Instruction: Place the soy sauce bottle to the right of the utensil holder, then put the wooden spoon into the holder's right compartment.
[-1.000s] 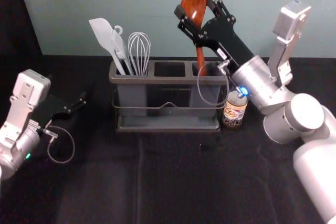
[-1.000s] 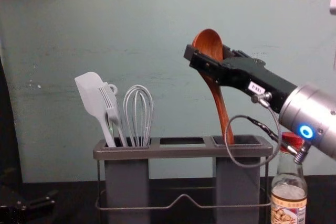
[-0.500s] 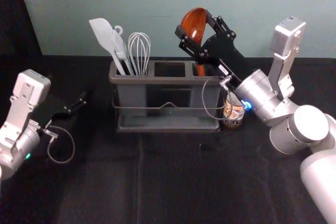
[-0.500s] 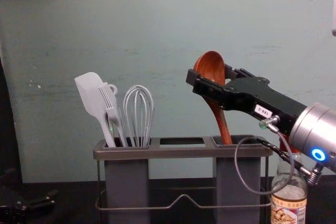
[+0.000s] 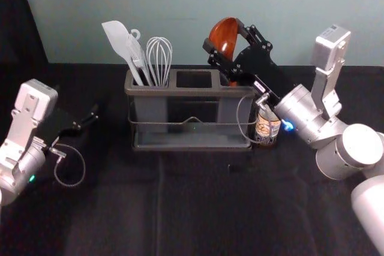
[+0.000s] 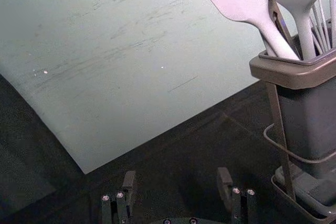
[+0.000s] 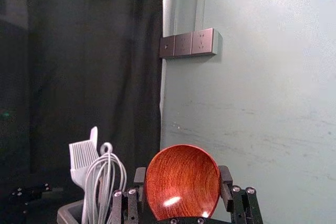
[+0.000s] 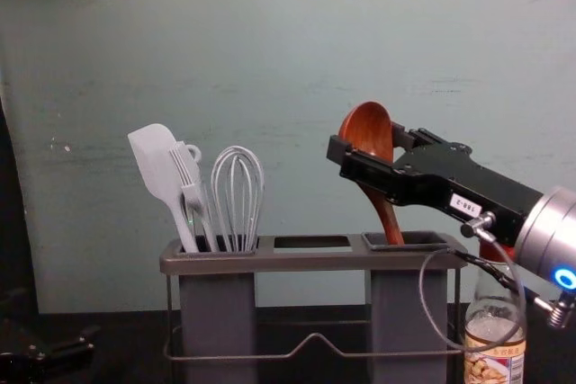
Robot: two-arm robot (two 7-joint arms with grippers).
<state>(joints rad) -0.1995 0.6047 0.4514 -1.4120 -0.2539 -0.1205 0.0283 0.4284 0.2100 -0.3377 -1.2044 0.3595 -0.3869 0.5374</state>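
The right gripper (image 5: 223,35) and the wooden spoon (image 8: 367,130) its jaws grip have dropped. The utensil holder (image 8: 310,261) takes the handle in its right compartment (image 8: 407,321). The left gripper (image 5: 91,118) is parked left, jaws apart. Just right of the holder stands the soy sauce bottle (image 8: 490,312), its label (image 8: 490,368) unreadable.

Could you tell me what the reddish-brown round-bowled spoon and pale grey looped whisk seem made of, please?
The spoon looks like glossy wood, showing grain and a bright highlight. The whisk has smooth, matte loops, suggesting plastic or silicone, perhaps over wire.
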